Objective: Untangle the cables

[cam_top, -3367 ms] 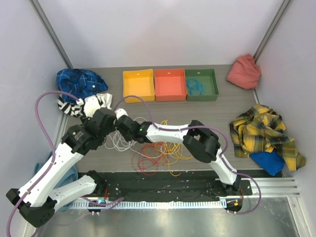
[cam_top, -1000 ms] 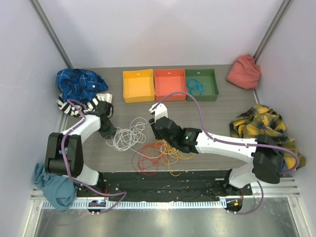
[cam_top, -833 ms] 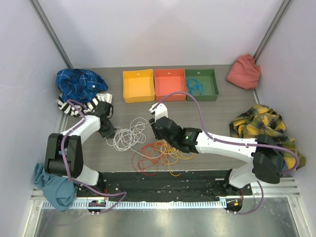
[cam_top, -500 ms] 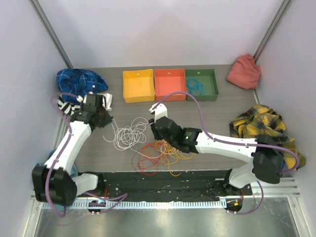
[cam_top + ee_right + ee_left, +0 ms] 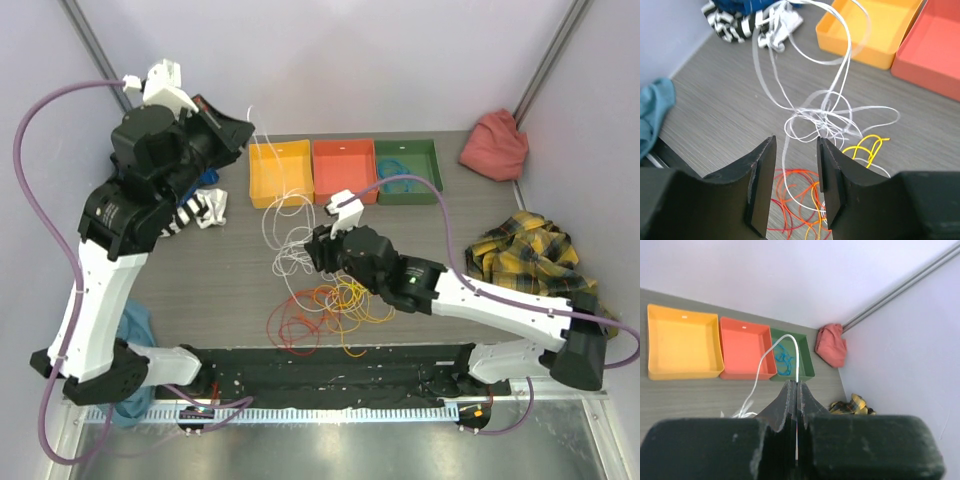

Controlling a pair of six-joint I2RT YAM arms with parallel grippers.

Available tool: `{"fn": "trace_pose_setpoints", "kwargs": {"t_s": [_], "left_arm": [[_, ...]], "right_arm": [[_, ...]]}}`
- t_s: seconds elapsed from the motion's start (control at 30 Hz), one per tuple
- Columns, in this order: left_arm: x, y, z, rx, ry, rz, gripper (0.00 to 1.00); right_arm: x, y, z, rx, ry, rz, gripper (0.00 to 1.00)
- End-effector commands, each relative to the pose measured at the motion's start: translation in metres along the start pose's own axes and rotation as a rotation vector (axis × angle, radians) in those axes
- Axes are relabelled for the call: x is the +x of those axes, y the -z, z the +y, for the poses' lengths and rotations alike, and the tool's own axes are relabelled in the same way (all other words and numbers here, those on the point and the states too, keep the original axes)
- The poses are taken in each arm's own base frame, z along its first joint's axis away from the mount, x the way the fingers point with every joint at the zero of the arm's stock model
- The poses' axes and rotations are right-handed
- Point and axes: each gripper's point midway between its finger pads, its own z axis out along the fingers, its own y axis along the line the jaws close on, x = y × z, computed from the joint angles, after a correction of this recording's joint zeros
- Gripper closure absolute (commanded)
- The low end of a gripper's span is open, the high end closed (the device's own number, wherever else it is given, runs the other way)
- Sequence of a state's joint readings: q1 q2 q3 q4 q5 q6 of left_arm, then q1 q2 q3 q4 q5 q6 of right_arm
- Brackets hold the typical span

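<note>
Left claw point(image 5: 796, 386) is way up in the air, clamped shut on 1 end of the white cable point(image 5: 798, 362) — the rest trails down to a knot on the table point(image 5: 200, 290). Right claw point(image 5: 795, 150) hangs just over that knot, jaws apart, gripping nothing I can see. The yellow, orange and red cables point(image 5: 335, 300) lie looped on the near side of the knot.

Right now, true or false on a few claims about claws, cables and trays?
The left claw is shut on the white cable. True.
The right claw is shut. False: its jaws stand open, closed on nothing.
The green tray holds a blue cable. True.
The red cable lies in the yellow tray. False: it lies on the table; that tray is empty.
</note>
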State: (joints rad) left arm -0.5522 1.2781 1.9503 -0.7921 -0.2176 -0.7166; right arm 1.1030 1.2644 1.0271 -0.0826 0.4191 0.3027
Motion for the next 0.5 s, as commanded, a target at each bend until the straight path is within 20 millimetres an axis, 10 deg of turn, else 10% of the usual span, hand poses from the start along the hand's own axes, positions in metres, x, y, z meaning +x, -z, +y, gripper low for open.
{"fn": "trace_pose_setpoints", "kwargs": {"t_s": [0.0, 0.3, 0.43, 0.47], "left_arm": [[-0.014, -0.009, -0.011, -0.006, -0.084, 0.003, 1.00], [-0.059, 0.007, -0.081, 0.211, -0.093, -0.100, 1.00], [0.008, -0.028, -0.030, 0.064, -0.128, 0.036, 1.00], [0.060, -0.048, 0.003, -0.015, -0.142, 0.150, 1.00]], "right_arm": [[-0.051, 0.023, -0.004, 0.006, -0.072, -0.147, 0.53], [-0.071, 0.035, -0.022, 0.081, -0.069, -0.227, 0.31], [-0.065, 0.034, -0.025, 0.083, -0.071, -0.245, 0.27], [-0.062, 0.033, -0.026, 0.088, -0.068, -0.239, 0.27]]}}
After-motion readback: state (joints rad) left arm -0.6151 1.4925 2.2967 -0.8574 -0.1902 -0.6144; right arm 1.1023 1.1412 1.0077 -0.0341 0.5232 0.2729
